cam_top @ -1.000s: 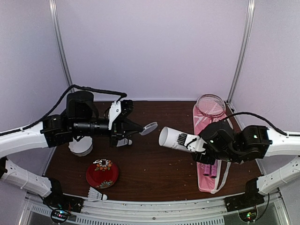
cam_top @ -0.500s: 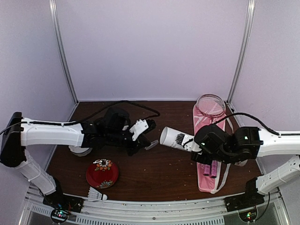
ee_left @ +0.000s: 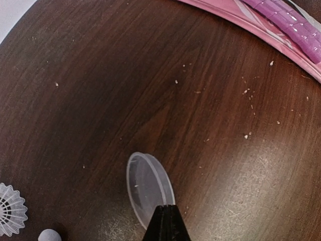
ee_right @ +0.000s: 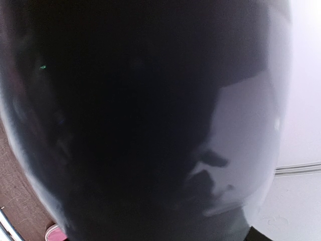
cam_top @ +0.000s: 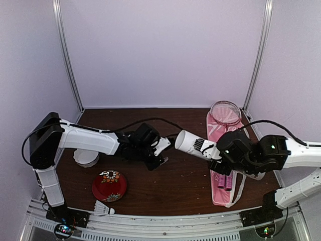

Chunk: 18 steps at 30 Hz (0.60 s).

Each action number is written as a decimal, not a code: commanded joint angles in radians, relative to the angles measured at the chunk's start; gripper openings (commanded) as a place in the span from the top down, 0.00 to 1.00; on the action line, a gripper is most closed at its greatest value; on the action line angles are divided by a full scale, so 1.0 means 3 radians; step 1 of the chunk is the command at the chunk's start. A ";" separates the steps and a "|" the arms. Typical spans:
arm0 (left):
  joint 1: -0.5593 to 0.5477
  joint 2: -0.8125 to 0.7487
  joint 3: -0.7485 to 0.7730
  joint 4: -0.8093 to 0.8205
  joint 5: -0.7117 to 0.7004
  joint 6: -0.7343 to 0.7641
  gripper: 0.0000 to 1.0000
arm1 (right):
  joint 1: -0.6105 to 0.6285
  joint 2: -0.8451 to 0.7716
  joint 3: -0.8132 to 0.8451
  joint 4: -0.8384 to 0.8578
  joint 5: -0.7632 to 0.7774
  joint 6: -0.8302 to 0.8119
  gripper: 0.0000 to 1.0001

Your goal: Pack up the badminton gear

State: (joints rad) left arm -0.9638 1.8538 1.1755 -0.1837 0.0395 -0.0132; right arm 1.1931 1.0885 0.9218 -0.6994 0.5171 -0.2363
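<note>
Now the left arm [cam_top: 90, 140] lies low and stretched out toward the long white tube [cam_top: 193, 144]. A second ago it stood folded, with its elbow high and its wrist well above the table [cam_top: 165, 193]. The clear cap [ee_left: 148, 188] has come down with it. It used to hang in the air level with the tube's open mouth and just to that mouth's left, and it now sits close over the wood, below the mouth. Whether it touches the table cannot be told. The left gripper [ee_left: 166, 223] has its fingertips pressed fully together on the cap's near rim, and the cap is tipped on edge. The right arm [cam_top: 296, 150] has barely changed: bent at the elbow, forearm reaching in from the right. The right gripper [cam_top: 211, 151] is clamped around the tube's rear part, jaws spread to the tube's width. The tube is carried off the table, its mouth aimed at the left arm and now a little higher than before. The right wrist view is dark in the middle. To the tube's right the long pink bag [cam_top: 220, 193] lies flat, with the two racquets [cam_top: 224, 114] along it. One shuttlecock [cam_top: 103, 208] rests well to the tube's left at the table's near edge.
</note>
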 commanded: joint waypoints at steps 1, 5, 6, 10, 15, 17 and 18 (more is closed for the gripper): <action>0.0088 0.0065 0.0137 -0.0065 0.0027 -0.0214 0.98 | -0.0012 -0.0080 -0.0038 0.0055 0.0020 0.0031 0.53; 0.0109 -0.0065 0.0059 -0.0134 0.0164 -0.0316 0.72 | -0.0013 -0.0106 -0.0067 0.0077 0.0020 0.0031 0.53; 0.0109 -0.0129 0.0006 -0.0120 0.0205 -0.0361 0.64 | -0.0013 -0.0121 -0.0078 0.0096 0.0013 0.0030 0.53; 0.0109 -0.0493 -0.0274 -0.0115 0.0242 -0.0627 0.48 | -0.0013 -0.0170 -0.0105 0.0153 -0.0041 0.0050 0.53; 0.0109 -0.1074 -0.0569 -0.0396 0.0167 -0.1170 0.45 | -0.0011 -0.0178 -0.0089 0.0174 -0.0091 0.0057 0.53; 0.0109 -0.1361 -0.0778 -0.0533 0.0071 -0.1496 0.44 | -0.0013 -0.0193 -0.0091 0.0189 -0.0113 0.0060 0.53; 0.0109 -0.1520 -0.0880 -0.0604 0.0046 -0.1651 0.43 | -0.0011 -0.0205 -0.0099 0.0210 -0.0122 0.0058 0.52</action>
State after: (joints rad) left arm -0.9321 1.5337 0.9974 -0.2817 0.0837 -0.3084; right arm 1.1934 1.0512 0.8967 -0.6754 0.4858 -0.2302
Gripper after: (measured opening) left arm 0.556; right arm 0.647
